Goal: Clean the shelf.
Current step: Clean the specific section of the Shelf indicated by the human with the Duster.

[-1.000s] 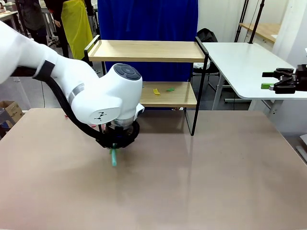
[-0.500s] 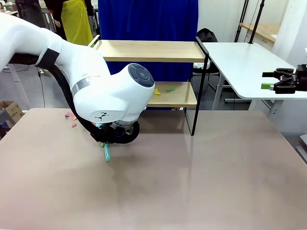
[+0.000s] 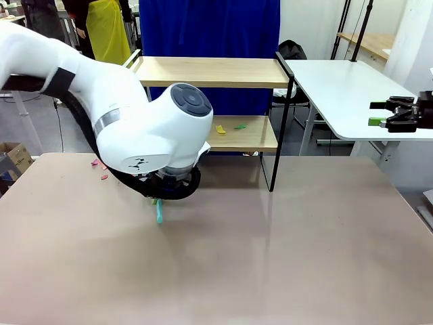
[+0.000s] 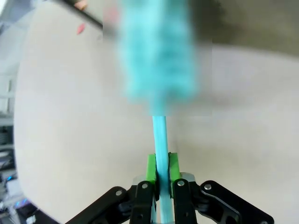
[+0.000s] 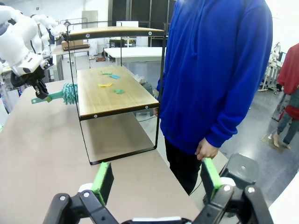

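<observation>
Left wrist view, closest in: the left gripper [image 4: 159,169] has its green pads [image 4: 150,167] clamped on the thin teal handle of a duster [image 4: 160,133]. The duster's fluffy head is a blur farther along, above the beige table [image 4: 60,140]. In the front view the left arm [image 3: 128,122] bends low over the left half of that table, and the handle pokes out beneath the wrist. A few pink scraps [image 3: 101,166] lie on the table just to the arm's left.

At the right edge, the right gripper [image 3: 374,114] hangs over a white side table [image 3: 338,88], its jaws wide apart with nothing between them.

Farther back, the shelf [image 3: 210,72] stands on the beige table along its far edge, near the middle. Yellow and green paper scraps [image 3: 230,127] lie on its lower board. From the right wrist view the duster's head sits just beside that board's end; I cannot tell whether it touches. A person in a blue top [image 5: 215,70] stands just beyond the shelf.
</observation>
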`<state>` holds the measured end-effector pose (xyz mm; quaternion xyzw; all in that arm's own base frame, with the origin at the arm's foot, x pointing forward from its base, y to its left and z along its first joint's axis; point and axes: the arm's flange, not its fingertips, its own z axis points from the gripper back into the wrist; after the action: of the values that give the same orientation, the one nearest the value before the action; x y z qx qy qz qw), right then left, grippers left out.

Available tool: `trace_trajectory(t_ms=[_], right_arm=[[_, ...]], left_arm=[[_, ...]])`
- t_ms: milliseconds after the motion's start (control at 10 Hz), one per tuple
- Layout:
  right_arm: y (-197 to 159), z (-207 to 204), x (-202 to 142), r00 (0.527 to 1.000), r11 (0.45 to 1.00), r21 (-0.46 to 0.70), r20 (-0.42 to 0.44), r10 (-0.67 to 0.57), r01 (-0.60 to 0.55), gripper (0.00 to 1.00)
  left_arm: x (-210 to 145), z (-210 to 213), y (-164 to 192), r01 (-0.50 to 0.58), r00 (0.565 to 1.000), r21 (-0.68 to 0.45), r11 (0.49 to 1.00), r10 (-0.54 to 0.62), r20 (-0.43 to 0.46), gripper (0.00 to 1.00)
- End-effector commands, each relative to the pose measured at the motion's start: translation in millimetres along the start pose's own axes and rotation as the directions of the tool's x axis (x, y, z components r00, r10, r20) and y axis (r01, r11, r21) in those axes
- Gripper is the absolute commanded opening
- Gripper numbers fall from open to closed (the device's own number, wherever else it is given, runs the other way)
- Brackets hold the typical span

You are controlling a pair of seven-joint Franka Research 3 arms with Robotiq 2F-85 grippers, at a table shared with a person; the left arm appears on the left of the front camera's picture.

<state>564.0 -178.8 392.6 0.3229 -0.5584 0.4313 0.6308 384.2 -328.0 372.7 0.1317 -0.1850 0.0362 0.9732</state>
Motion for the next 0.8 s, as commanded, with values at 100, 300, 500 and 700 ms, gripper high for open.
trace_trajectory(t_ms=[100, 300, 500, 700], right_arm=[[0.0, -1.6, 3.4, 1.000, 1.000, 0.002, 0.001, 0.006, -0.006, 1.00], [0.0, -1.6, 3.4, 1.000, 1.000, 0.002, 0.001, 0.006, -0.006, 1.00], [0.0, -1.6, 3.4, 1.000, 1.000, 0.002, 0.001, 0.006, -0.006, 1.00], [0.0, -1.6, 3.4, 1.000, 1.000, 0.002, 0.001, 0.006, -0.006, 1.00]], left_arm=[[-13.3, 18.3, 50.0, 0.218, 0.976, -0.251, 0.943, -0.217, 0.035, 0.13], [-17.5, 23.0, 81.1, 0.358, 0.929, -0.363, 0.860, -0.365, 0.052, 0.13], [-22.7, 35.8, 115.3, 0.488, 0.860, -0.461, 0.741, -0.498, 0.109, 0.13], [-26.4, 48.5, 146.7, 0.614, 0.754, -0.509, 0.604, -0.638, 0.153, 0.13]])
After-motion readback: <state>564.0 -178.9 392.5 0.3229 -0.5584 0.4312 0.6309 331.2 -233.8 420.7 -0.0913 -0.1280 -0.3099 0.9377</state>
